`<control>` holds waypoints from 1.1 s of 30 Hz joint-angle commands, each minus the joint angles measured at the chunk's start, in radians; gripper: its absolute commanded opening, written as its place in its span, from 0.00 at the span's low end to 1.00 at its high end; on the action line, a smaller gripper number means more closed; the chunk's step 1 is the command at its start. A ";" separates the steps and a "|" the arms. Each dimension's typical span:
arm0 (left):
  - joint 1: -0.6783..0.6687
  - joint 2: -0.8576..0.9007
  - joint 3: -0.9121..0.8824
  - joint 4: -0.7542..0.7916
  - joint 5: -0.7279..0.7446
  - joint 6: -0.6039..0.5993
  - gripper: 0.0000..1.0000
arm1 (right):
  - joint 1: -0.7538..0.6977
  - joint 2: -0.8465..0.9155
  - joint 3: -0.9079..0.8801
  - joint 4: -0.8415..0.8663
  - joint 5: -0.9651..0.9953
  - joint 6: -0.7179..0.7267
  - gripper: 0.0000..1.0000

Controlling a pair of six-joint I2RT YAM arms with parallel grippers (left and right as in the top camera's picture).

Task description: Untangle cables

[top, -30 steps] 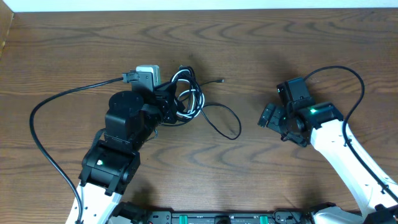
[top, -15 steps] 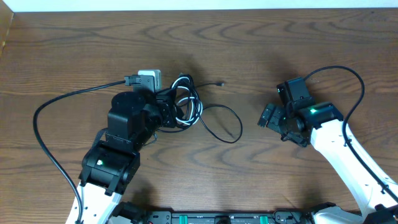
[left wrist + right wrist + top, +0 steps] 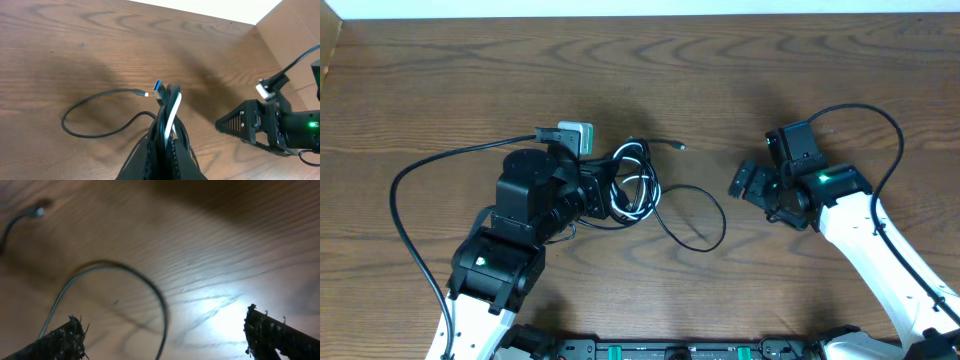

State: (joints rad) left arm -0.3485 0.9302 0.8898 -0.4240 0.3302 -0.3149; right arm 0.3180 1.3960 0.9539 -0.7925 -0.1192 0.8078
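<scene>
The cables (image 3: 632,182) lie as a tangled bundle of black and white cords just left of the table's middle. My left gripper (image 3: 603,192) is shut on that bundle. In the left wrist view the cords (image 3: 167,112) rise from between the closed fingers of the left gripper (image 3: 165,147), with a blue-tipped plug (image 3: 159,90) at the top. One black loop (image 3: 705,215) trails right, and a small plug end (image 3: 678,147) lies behind it. My right gripper (image 3: 745,182) stands open, facing the loop with nothing in it. In the right wrist view the black loop (image 3: 145,282) lies ahead of the wide fingers (image 3: 62,340).
The left arm's thick black cable (image 3: 420,190) arcs over the table on the left. The right arm's cable (image 3: 885,125) curves at the right. The table's far edge (image 3: 620,14) meets a white wall.
My left gripper has moved right with the bundle, dragging the black loop and plug end rightward. My right gripper has shifted slightly left toward the loop and stays open.
</scene>
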 commanded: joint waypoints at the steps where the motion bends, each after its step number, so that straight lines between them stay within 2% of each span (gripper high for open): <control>1: 0.004 -0.003 0.009 0.002 0.043 -0.005 0.08 | -0.002 0.003 -0.002 0.014 -0.170 0.011 0.99; 8: 0.004 -0.003 0.009 0.001 0.130 0.002 0.08 | -0.002 0.003 -0.002 0.092 -0.286 0.006 0.99; 14: 0.004 -0.002 0.009 0.002 0.134 0.006 0.08 | -0.002 0.003 -0.001 0.156 -0.409 -0.064 0.99; 21: 0.004 0.013 0.009 0.002 0.134 0.006 0.08 | 0.013 0.003 -0.002 0.158 -0.440 -0.065 0.99; 30: 0.004 0.054 0.009 0.017 0.135 0.008 0.08 | 0.135 0.003 -0.002 0.260 -0.420 -0.114 0.99; 33: 0.004 0.056 0.009 0.025 0.228 0.088 0.08 | 0.160 0.003 -0.002 0.266 -0.377 -0.114 0.99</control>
State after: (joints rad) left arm -0.3481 0.9867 0.8898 -0.4137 0.4591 -0.3012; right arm 0.4572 1.3960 0.9539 -0.5304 -0.5301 0.7185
